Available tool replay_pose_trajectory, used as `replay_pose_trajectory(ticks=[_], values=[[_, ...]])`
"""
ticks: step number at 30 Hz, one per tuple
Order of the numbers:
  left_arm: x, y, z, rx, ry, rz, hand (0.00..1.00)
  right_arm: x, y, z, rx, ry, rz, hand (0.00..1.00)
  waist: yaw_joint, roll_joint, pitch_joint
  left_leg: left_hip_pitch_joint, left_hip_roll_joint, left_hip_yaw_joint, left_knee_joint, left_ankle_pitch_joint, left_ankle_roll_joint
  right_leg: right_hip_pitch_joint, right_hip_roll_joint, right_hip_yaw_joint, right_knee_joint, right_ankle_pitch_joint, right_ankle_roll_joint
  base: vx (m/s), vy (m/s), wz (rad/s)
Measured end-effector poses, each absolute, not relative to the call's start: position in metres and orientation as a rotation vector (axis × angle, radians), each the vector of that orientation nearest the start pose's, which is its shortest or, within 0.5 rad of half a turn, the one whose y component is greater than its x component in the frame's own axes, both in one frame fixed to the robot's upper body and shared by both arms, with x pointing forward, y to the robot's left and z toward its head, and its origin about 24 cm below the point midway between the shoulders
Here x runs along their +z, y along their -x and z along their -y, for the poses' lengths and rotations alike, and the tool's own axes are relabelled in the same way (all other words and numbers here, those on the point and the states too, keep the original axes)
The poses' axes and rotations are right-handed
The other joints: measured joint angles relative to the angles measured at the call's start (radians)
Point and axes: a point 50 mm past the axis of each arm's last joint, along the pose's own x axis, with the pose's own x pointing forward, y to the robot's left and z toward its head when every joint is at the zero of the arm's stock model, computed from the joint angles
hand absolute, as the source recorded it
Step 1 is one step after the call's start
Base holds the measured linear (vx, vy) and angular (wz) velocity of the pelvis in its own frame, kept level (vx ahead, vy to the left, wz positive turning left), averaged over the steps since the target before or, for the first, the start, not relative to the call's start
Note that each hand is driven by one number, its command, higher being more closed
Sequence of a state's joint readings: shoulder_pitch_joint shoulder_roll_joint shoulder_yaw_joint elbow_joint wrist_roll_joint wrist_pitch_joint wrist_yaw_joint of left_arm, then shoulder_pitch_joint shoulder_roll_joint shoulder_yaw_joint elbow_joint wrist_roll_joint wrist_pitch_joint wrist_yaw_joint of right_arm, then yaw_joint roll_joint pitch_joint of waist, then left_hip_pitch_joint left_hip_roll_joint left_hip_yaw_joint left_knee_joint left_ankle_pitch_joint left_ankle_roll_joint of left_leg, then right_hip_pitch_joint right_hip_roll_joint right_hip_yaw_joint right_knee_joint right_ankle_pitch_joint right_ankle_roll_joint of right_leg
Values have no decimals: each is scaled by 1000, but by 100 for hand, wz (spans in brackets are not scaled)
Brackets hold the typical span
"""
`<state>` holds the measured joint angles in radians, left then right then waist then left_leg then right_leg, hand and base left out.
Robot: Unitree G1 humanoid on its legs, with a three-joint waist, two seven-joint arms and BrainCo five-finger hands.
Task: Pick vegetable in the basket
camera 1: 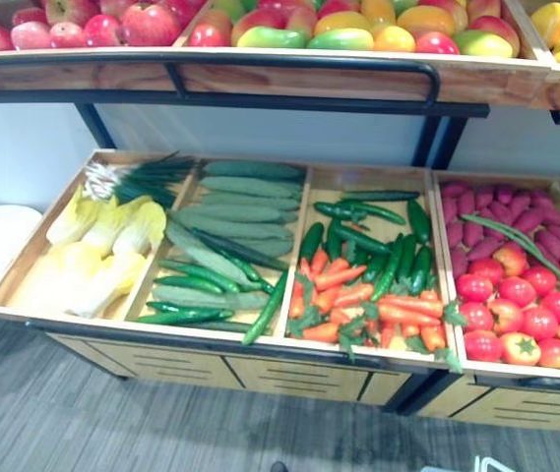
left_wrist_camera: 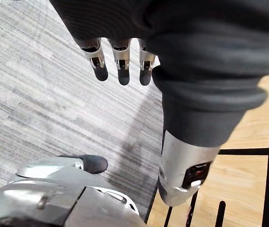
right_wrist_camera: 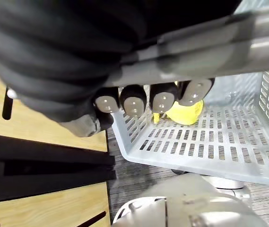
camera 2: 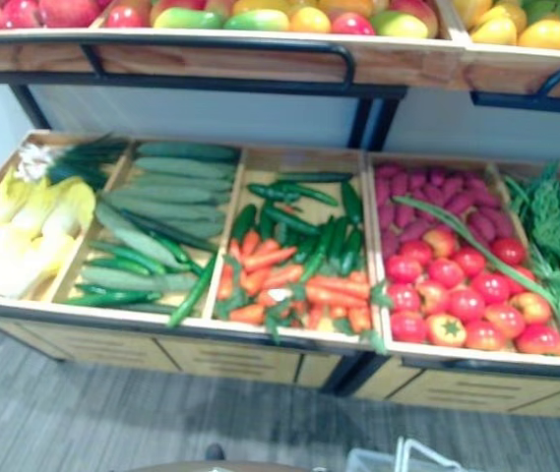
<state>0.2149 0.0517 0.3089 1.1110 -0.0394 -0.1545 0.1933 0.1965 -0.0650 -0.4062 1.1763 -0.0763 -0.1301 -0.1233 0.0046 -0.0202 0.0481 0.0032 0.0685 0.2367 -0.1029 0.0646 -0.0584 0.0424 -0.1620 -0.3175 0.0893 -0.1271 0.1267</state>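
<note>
The left hand (left_wrist_camera: 121,59) hangs slack and empty while the right hand (right_wrist_camera: 133,100) seems curled round the handle (right_wrist_camera: 229,38) of the basket (right_wrist_camera: 139,128) holding 1 yellow vegetable (right_wrist_camera: 188,111), so a tilt mid-reach could spill it.

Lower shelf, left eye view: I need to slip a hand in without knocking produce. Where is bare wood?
Bare wood shows at the back of the wooden bin, behind its dark green peppers and orange carrots. The long green cucumbers and round red tomatoes crowd their bins.
</note>
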Motion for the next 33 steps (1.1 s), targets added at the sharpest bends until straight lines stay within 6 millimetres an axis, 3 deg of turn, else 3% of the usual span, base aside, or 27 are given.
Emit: replay_pose_trajectory(ticks=[1,4,8,10,13,16,22,30,33], values=[[-165,-31,-220,578,9,-1143,0,-168,-19,225,-524,-10,-1223,100,-4,1,-1,0,-2,0,0,1,3,-1,-1,1,1,1,0,130,2,-6],[-151,-65,-225,522,-125,-985,0,-169,-17,224,-515,-2,-1226,100,-5,-7,3,0,-5,0,1,1,3,-2,-2,2,10,0,-2,131,-7,0],[-118,-114,-233,394,-477,-696,0,-168,-27,221,-468,40,-1189,100,-7,-8,4,11,-4,11,3,-3,-2,-1,3,20,12,-3,-6,65,-4,-11],[-95,-130,-252,432,-674,-546,0,-166,-30,225,-484,55,-1153,100,-16,-6,2,21,-1,22,1,-7,-8,2,6,31,12,-7,-12,9,-9,-16],[-66,-145,-270,575,-766,-384,0,-165,-30,227,-491,64,-1146,100,-28,-5,2,18,3,22,0,-9,-7,0,10,33,0,-7,-12,0,0,0],[-45,-153,-276,683,-809,-278,0,-165,-29,226,-498,64,-1149,100,-27,-5,2,17,7,24,0,-10,-8,-1,13,37,-6,-7,-13,-13,0,-4],[-10,-178,-259,651,-831,-60,0,-165,-29,225,-488,67,-1151,100,-29,-3,-1,18,14,38,0,-13,-11,0,21,49,-20,-2,-15,27,-3,-7],[9,-217,-228,315,-958,131,0,-165,-35,224,-441,94,-1142,100,-35,3,-7,29,36,90,0,-20,-22,1,51,99,-62,28,-29,33,-12,-20],[17,-230,-219,205,-998,193,0,-164,-38,228,-421,111,-1132,100,-54,8,-9,38,41,113,0,-25,-28,0,57,122,-72,35,-32,21,-13,-23]])
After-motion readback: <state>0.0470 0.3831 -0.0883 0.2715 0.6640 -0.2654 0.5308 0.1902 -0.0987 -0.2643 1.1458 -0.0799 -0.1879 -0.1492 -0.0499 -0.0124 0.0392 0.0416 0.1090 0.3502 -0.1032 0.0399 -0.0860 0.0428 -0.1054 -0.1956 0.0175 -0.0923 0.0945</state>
